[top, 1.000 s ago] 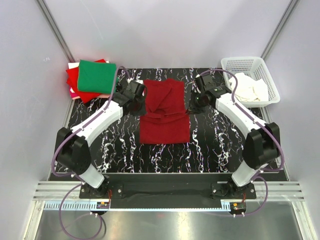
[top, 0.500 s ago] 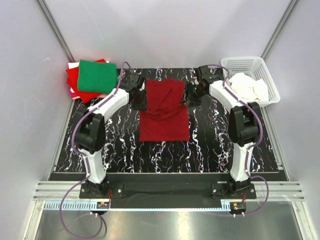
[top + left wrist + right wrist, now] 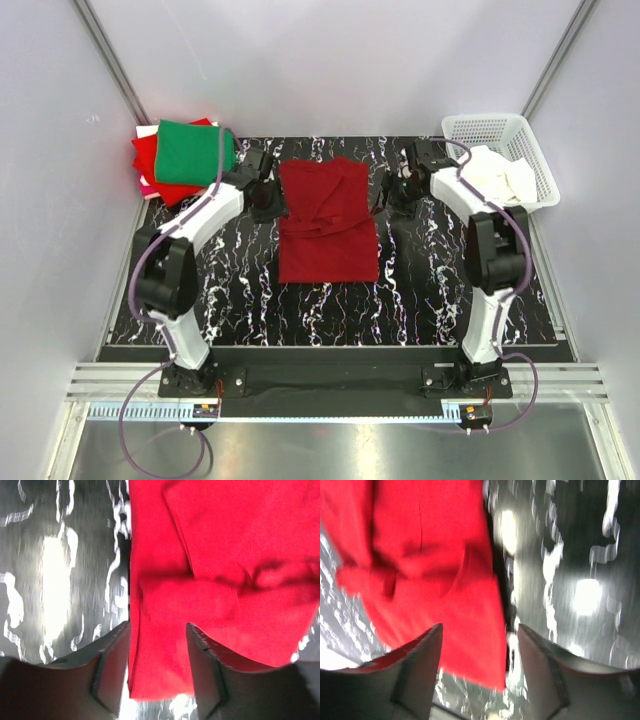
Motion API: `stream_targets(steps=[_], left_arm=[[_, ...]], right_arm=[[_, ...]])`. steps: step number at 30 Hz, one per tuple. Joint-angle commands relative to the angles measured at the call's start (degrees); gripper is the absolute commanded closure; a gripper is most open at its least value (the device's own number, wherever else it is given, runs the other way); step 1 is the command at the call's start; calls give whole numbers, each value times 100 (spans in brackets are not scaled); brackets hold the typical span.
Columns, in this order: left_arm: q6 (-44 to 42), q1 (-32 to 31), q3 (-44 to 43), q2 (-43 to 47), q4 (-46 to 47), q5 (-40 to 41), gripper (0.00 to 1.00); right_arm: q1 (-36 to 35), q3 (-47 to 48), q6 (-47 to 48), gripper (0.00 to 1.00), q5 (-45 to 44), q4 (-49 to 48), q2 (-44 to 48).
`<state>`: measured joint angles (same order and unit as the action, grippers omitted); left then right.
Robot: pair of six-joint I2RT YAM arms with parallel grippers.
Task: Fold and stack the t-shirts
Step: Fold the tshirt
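Crimson t-shirt lies partly folded in the middle of the table, with its far portion creased and rumpled over a smoother near portion. My left claw and my right claw flank that far portion, one at each side edge. Both have their fingers spread and grip nothing, and the cloth edge lies flat under each gap. I judge the symmetry deliberate, since working both edges together keeps a fold square. A green t-shirt tops the folded stack at the far left corner, likely where this one belongs. The black, white-veined table is glossy and throws glare. Pale walls close in, and a white basket holding white cloth sits far right.
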<state>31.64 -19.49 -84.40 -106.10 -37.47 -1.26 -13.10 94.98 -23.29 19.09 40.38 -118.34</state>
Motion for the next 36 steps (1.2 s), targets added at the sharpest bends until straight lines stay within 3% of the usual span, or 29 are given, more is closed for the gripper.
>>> stream_targets(steps=[1, 5, 10, 17, 22, 26, 32, 36], left_arm=[[185, -222, 563, 898, 644, 108, 51], [193, -582, 1083, 1048, 1049, 256, 58], [273, -846, 1198, 592, 1295, 170, 64], [291, -917, 996, -58, 1322, 205, 65], [132, -908, 382, -551, 988, 301, 65], [-157, -820, -426, -1138, 558, 442, 65], [-439, -398, -2702, -1861, -795, 591, 64], [-474, -354, -2925, -1493, -1069, 688, 56]], right_arm=[[-52, -821, 1, 36, 303, -671, 1067], [-288, -1201, -1, 71, 745, -953, 1060], [-579, -754, 140, 82, 666, -637, 393], [-579, -122, 211, 83, 508, -391, -267], [-553, 634, 333, 82, 306, -22, -786], [-457, 1660, 360, 78, 218, 460, -1338], [-167, 3173, 272, 71, 358, 1172, -1885], [-140, 2466, 220, 62, 508, 762, -1228]])
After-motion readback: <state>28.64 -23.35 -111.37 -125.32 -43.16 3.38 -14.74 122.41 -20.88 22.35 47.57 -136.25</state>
